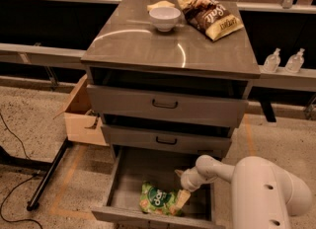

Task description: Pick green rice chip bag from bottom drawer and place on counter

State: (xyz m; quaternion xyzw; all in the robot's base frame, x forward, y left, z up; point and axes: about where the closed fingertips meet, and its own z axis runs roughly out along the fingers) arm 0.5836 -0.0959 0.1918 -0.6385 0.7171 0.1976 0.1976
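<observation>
Reaching into the open bottom drawer (148,166), the gripper (181,197) is sitting at the right edge of the green rice chip bag (158,199), which is lying by the drawer's front, apparently lining up a grasp; it is fully open.

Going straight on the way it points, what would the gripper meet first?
Probably the green rice chip bag in the bottom drawer: the gripper there points down-left at its right edge, depth unclear.
</observation>
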